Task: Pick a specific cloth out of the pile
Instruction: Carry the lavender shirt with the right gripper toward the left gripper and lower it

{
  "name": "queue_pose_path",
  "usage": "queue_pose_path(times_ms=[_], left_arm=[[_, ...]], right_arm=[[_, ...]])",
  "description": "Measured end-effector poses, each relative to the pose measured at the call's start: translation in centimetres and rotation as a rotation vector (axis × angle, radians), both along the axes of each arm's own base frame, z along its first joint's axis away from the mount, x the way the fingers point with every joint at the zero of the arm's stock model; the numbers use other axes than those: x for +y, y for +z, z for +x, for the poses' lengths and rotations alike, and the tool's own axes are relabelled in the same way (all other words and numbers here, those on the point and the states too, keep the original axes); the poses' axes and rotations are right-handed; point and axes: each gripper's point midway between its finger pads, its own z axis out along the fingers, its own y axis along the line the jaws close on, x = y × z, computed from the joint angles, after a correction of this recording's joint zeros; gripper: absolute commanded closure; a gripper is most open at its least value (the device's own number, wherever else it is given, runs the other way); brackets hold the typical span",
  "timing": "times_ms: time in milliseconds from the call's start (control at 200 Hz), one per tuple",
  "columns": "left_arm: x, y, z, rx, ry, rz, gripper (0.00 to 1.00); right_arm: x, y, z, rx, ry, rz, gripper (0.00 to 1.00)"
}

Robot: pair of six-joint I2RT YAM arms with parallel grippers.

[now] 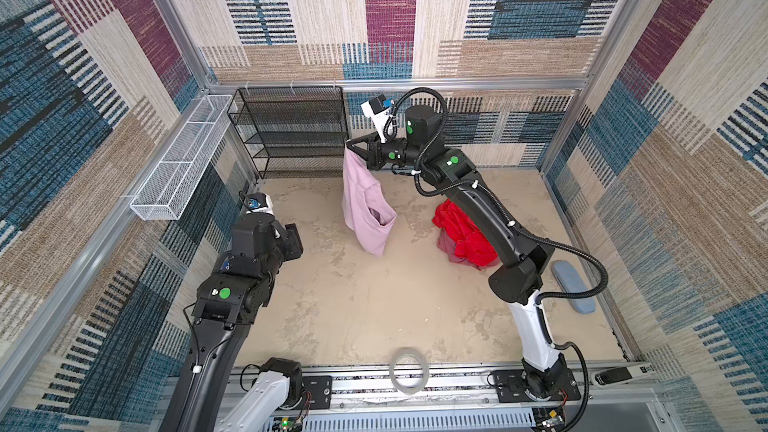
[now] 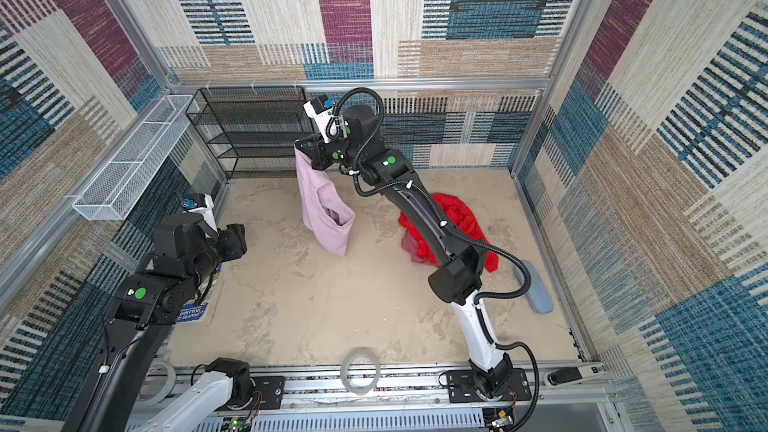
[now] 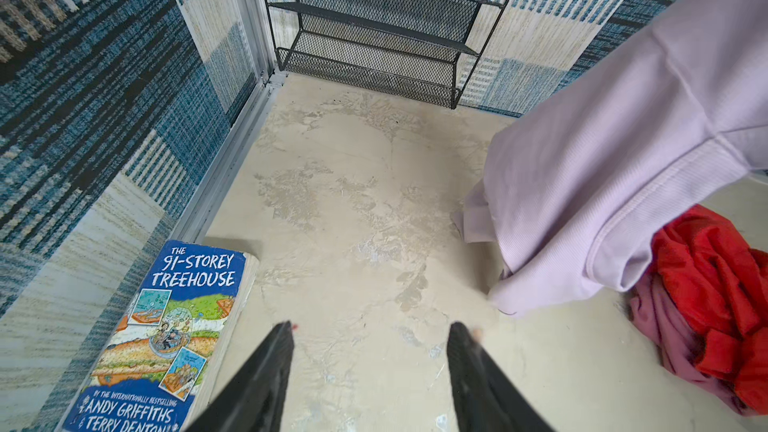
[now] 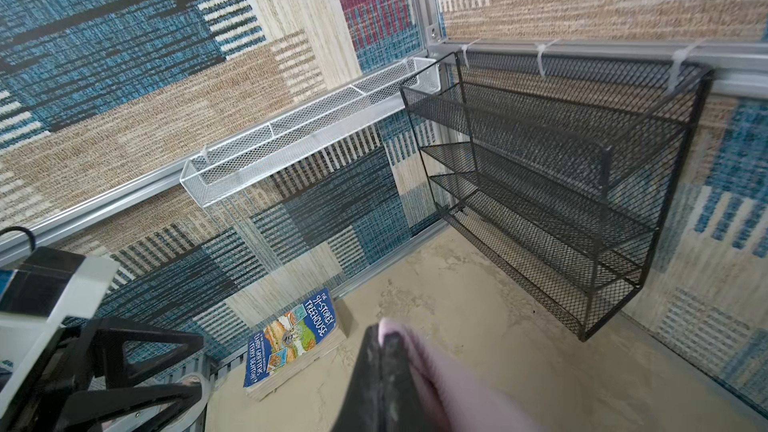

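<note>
The cloth is held hanging, left of the pile, clamped by the right gripper; the left gripper is seen parted, empty.

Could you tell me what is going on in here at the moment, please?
The right gripper is shut on the lilac cloth and holds it up, hanging apart from the pile of red and mauve fabric on the table. The left gripper hovers open and empty near a book.
</note>
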Motion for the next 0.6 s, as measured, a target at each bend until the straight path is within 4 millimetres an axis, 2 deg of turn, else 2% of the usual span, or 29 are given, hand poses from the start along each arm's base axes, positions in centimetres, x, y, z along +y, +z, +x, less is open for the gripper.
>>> queue_pose_path(times_ms=[165,275,601], left_arm=[[0.1,-0.7,-0.5,0.013,0.003,-0.002,0.38],[0.3,-0.7,-0.8,0.014,0.011,0.002,0.38],[0.6,-0.7,-1.4,0.017,0.021,0.009,0.38]], right_arm=[[4.0,-4.4,-0.5,0.053,0.063,-0.022,1.00],[6.2,-6.4,-0.9,0.080,0.094,-0.018,1.00],[10.5,-11.6,-1.5,0.159,0.153,0.008,1.00]])
